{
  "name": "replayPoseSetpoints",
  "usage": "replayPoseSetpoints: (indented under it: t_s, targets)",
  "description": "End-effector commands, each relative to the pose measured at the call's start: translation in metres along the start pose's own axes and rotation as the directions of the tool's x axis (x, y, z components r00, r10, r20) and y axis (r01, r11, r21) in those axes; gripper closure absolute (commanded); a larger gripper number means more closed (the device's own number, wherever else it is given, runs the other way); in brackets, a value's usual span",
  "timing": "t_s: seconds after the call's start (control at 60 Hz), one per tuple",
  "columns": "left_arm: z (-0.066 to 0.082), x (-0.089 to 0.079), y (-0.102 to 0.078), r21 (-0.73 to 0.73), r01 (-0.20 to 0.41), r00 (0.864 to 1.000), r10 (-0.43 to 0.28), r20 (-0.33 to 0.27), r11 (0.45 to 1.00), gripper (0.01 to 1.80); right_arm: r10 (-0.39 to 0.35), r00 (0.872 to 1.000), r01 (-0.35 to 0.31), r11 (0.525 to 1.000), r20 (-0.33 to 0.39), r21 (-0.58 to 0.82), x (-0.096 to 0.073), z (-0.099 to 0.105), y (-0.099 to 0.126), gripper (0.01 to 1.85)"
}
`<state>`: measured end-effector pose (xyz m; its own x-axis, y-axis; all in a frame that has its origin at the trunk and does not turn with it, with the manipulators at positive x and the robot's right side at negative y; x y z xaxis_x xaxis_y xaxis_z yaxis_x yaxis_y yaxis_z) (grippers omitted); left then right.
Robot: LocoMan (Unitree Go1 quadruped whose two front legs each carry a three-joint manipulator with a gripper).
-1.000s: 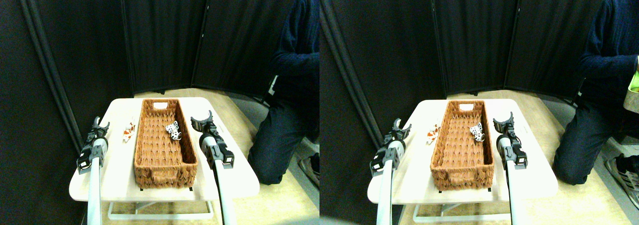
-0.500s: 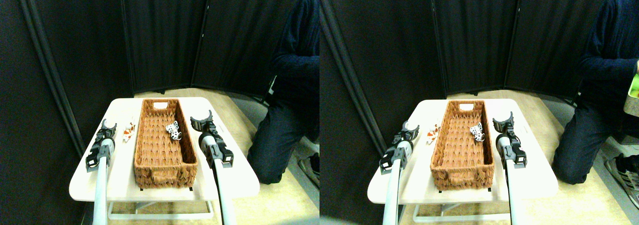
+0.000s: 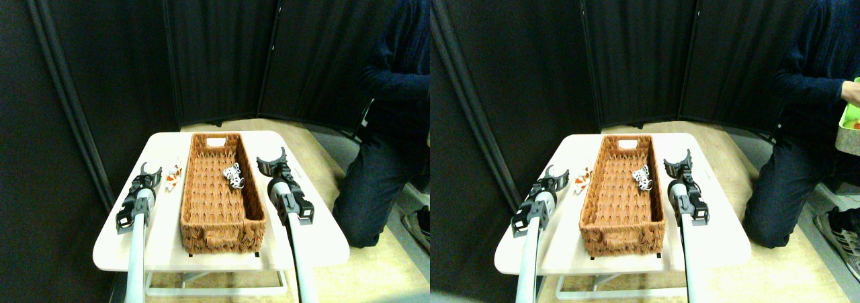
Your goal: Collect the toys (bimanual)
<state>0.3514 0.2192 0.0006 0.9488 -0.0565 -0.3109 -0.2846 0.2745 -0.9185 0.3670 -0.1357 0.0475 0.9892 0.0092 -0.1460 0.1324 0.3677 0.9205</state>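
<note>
On the white table (image 3: 201, 252), the left gripper (image 3: 150, 171) is hovering with jaws spread just beside the orange tiger-striped toy (image 3: 173, 177); the right gripper (image 3: 271, 160) is gaping beside the wicker basket (image 3: 218, 232), where the spotted toy (image 3: 234, 176) is lying.

person (image 3: 393, 115) cropped at right edge

Black folding screens (image 3: 222, 48), pale table (image 3: 322, 246), beige floor (image 3: 316, 148)

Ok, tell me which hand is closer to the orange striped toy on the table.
Left. The left hand sits just beside the orange striped toy, on its left, not touching it. The right hand is across the basket, on its far side.
</note>
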Motion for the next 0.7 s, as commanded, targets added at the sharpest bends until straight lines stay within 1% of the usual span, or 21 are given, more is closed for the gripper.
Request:
replayPoseSetpoints:
  t_s: [0.017,0.167,0.183,0.217,0.233,0.283,0.317,0.367,0.5,0.567,0.617,0.65,0.7]
  targets:
    - [-0.005,-0.003,-0.016,0.009,0.071,0.996,-0.07,-0.051,0.997,1.41,0.029,0.999,-0.029,0.999,0.02,0.021,0.004,-0.001,0.007,1.2]
    - [-0.009,-0.001,-0.02,-0.04,0.083,0.993,-0.086,-0.076,0.996,1.38,0.025,0.999,-0.026,0.999,0.021,0.025,0.006,-0.002,0.007,1.18]
    - [-0.01,0.0,-0.021,-0.056,0.084,0.992,-0.089,-0.092,0.995,1.37,0.027,0.999,-0.028,0.999,0.02,0.023,0.006,-0.002,0.007,1.19]
    - [-0.011,0.0,-0.021,-0.062,0.084,0.992,-0.089,-0.094,0.995,1.37,0.028,0.999,-0.028,0.999,0.02,0.022,0.006,-0.002,0.007,1.19]
    - [-0.012,-0.001,-0.022,-0.068,0.08,0.992,-0.086,-0.088,0.994,1.38,0.028,0.999,-0.028,0.999,0.021,0.02,0.007,-0.003,0.007,1.2]
    - [-0.015,0.001,-0.023,-0.071,0.084,0.991,-0.091,-0.096,0.994,1.43,0.027,0.999,-0.027,0.999,0.018,0.031,0.008,-0.003,0.007,1.19]
    - [-0.017,0.003,-0.024,-0.055,0.081,0.993,-0.085,-0.086,0.995,1.47,0.032,0.999,-0.032,0.999,0.012,0.024,0.008,-0.003,0.007,1.2]
    - [-0.017,0.005,-0.023,-0.048,0.079,0.993,-0.083,-0.087,0.996,1.48,0.032,0.999,-0.032,0.999,0.012,0.024,0.009,-0.003,0.007,1.2]
    - [-0.015,0.009,-0.018,-0.032,0.06,0.995,-0.062,-0.08,0.998,1.45,0.024,0.999,-0.025,0.999,0.022,0.026,0.008,-0.003,0.009,1.2]
    - [-0.022,0.009,-0.014,-0.022,0.044,0.997,-0.045,-0.056,0.999,1.44,0.02,0.999,-0.021,1.0,0.027,0.022,0.007,-0.003,0.009,1.19]
    - [-0.027,0.011,-0.01,-0.037,0.047,0.996,-0.049,-0.072,0.998,1.44,0.021,0.999,-0.022,1.0,0.024,0.022,0.006,-0.003,0.008,1.19]
    - [-0.028,0.012,-0.009,-0.04,0.047,0.996,-0.05,-0.076,0.998,1.44,0.022,0.999,-0.022,1.0,0.023,0.022,0.006,-0.003,0.008,1.19]
    - [-0.032,0.014,-0.007,-0.072,0.031,0.996,-0.037,-0.081,0.997,1.45,0.021,0.999,-0.021,1.0,0.026,0.021,0.005,-0.003,0.008,1.19]
